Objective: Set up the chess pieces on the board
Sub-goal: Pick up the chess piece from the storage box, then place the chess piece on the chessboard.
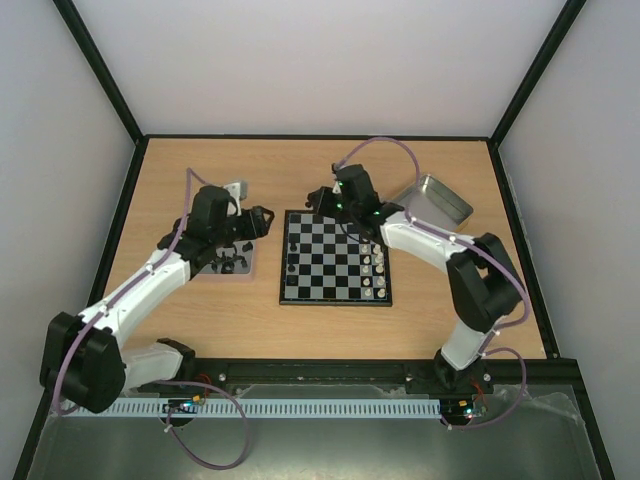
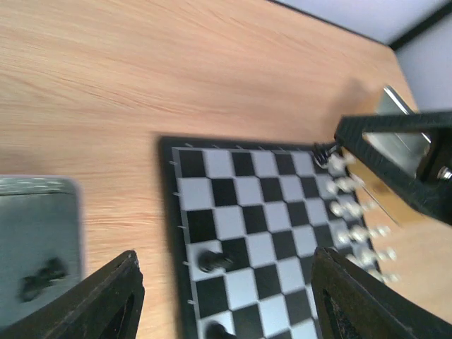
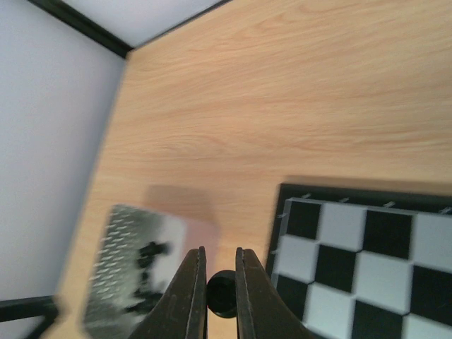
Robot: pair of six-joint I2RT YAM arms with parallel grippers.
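Wooden table (image 1: pixel 200 310), walled on three sides, shows open wood between the central board (image 1: pixel 335 270) and the far wall. Right gripper (image 3: pixel 221 279) is clamped on a black chess piece (image 3: pixel 223 295) just off the board's far-left corner; only the piece's round end shows, so its axis is undetermined. Left gripper (image 2: pixel 226 296) hangs spread wide by the board's left edge, touching nothing.

Wood table (image 1: pixel 200 320): board (image 1: pixel 335 260) centre, left tray (image 1: pixel 246 268), right tray (image 1: pixel 432 198), prob. metal.

One table (image 1: pixel 200 330), one board (image 1: pixel 335 258), two metal trays (image 1: pixel 432 198), two arms (image 1: pixel 150 280)
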